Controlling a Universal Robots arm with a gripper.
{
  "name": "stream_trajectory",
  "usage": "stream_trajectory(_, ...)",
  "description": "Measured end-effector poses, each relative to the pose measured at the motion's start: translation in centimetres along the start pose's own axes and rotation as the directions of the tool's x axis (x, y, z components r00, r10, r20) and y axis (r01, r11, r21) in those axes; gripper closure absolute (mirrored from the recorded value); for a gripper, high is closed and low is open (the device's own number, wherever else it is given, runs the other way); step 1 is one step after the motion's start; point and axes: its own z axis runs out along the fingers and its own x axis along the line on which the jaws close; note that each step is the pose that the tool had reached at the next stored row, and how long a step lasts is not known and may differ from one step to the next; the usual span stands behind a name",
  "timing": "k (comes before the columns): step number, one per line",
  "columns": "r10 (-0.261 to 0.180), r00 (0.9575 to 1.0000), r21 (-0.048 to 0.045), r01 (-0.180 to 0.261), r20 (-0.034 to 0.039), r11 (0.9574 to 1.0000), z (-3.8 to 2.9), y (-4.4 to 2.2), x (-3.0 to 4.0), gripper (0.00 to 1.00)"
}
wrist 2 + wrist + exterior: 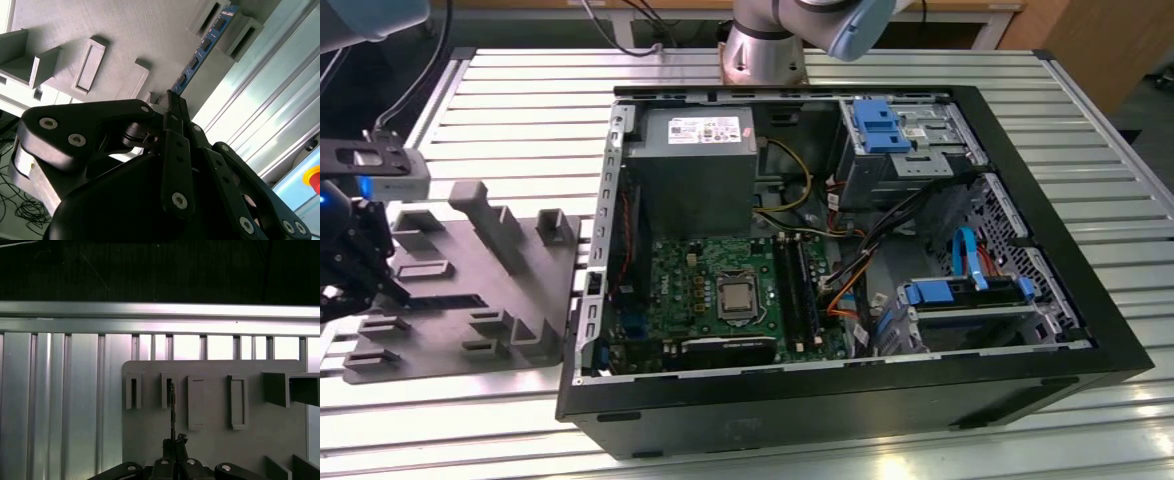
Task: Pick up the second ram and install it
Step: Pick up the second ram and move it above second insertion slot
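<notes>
The second ram point(200, 52) is a narrow board with small black chips. Its far end is lifted free above the grey fixture plate point(125, 30). My gripper point(170, 100) is shut on the stick's near end. In the first wrist view the ram point(172, 410) appears edge-on as a thin dark line. It runs from the gripper point(174, 442) towards a slot in the plate point(215, 440). In the exterior view the gripper point(354, 285) hangs over the plate point(467, 300) at the exterior view's left, away from the open computer case point(854, 400).
Inside the case lie the green motherboard point(707, 270) with long black memory slots point(798, 285), a power supply point(691, 160), cables and blue drive brackets point(881, 125). The ribbed metal table point(520, 120) carries everything. The fixture plate has several upright blocks point(487, 215).
</notes>
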Motion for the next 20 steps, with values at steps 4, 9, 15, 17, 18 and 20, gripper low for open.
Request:
stream_trajectory(4,0.000,1.0000,0.0000,0.000,0.0003,1.0000,-0.22,0.01,-0.01,0.88)
stream_trajectory(9,0.000,1.0000,0.0001,0.000,0.0008,1.0000,-0.52,0.01,-0.01,0.88)
stream_trajectory(15,0.000,1.0000,0.0008,0.000,0.0018,1.0000,-0.75,0.01,-0.02,0.88)
stream_trajectory(17,0.000,1.0000,0.0013,0.000,0.0020,1.0000,-0.77,0.01,-0.02,0.88)
stream_trajectory(18,0.000,1.0000,0.0013,0.000,0.0019,1.0000,-0.80,0.01,-0.02,0.88)
stream_trajectory(20,0.000,1.0000,0.0012,0.000,0.0017,1.0000,-0.88,0.01,-0.02,0.88)
